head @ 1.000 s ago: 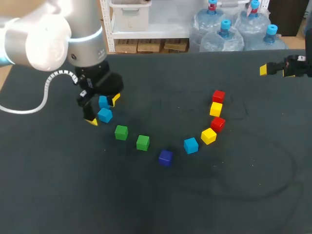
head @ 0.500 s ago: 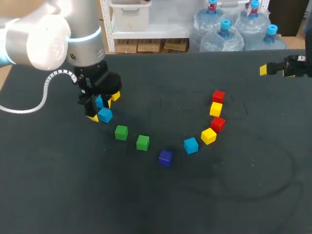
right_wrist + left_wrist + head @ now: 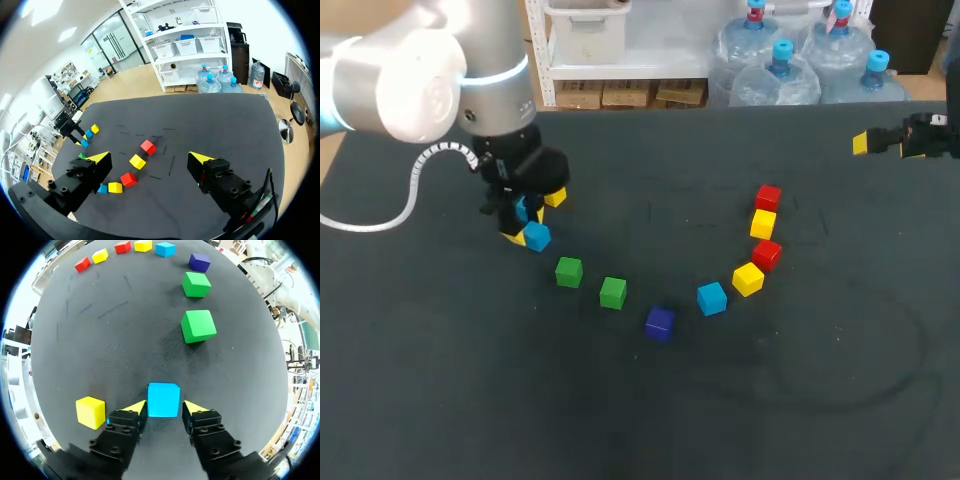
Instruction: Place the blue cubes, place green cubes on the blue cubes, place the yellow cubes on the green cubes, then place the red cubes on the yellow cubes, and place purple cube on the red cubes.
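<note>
- Two yellow tips of the left jaws flank a blue cube on the dark bench. The jaws are narrowly open: one tip looks to touch the cube, and a thin gap shows at the other.
- Just outside one tip sits a yellow cube.
- Ahead of these jaws lie the nearer green cube and the farther green cube. Beyond them are a purple cube, a far blue cube and a row of red and yellow cubes.
- Faint scuff lines mark the bench ahead.
- Well apart, the right jaws hang wide open above the bench.
- Since a second ago the left jaws have narrowed around the cube.
</note>
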Controlling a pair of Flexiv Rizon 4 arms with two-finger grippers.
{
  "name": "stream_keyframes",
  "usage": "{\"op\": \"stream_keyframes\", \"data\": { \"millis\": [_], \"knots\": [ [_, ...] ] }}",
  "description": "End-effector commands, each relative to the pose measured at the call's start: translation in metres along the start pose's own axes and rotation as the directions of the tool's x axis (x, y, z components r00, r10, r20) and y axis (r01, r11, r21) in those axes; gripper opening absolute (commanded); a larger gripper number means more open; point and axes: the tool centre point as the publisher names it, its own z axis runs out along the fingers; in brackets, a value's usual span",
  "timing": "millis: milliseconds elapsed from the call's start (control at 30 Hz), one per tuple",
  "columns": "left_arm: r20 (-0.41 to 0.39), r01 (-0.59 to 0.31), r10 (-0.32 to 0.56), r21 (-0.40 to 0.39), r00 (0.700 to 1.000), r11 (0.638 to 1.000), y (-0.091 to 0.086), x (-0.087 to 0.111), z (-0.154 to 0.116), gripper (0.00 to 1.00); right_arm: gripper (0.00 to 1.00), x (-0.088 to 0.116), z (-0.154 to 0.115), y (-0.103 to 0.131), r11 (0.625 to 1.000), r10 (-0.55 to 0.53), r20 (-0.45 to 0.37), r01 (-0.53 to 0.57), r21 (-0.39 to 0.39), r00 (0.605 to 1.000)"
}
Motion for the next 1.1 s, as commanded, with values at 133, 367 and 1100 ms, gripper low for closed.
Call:
{"op": "stream_keyframes", "data": {
  "millis": [133, 367, 1100],
  "knots": [
    [0.0, 0.002, -0.002, 0.008, 1.0, 1.0, 0.003, -0.001, 0.0, 0.22, 1.0, 0.0, 0.0, 0.001, 1.0, 0.001, 0.001, -0.001, 0.004, 1.0],
    [-0.001, 0.006, -0.006, 0.004, 1.0, 1.0, 0.003, -0.003, -0.002, 0.0, 1.0, 0.0, 0.0, 0.001, 1.0, 0.001, 0.001, -0.001, 0.004, 1.0],
    [-0.06, 0.155, -0.156, -0.032, 0.986, 0.987, 0.023, -0.063, -0.052, 0.0, 1.0, 0.0, 0.0, 0.001, 1.0, 0.001, 0.001, -0.001, 0.004, 1.0]
  ]
}}
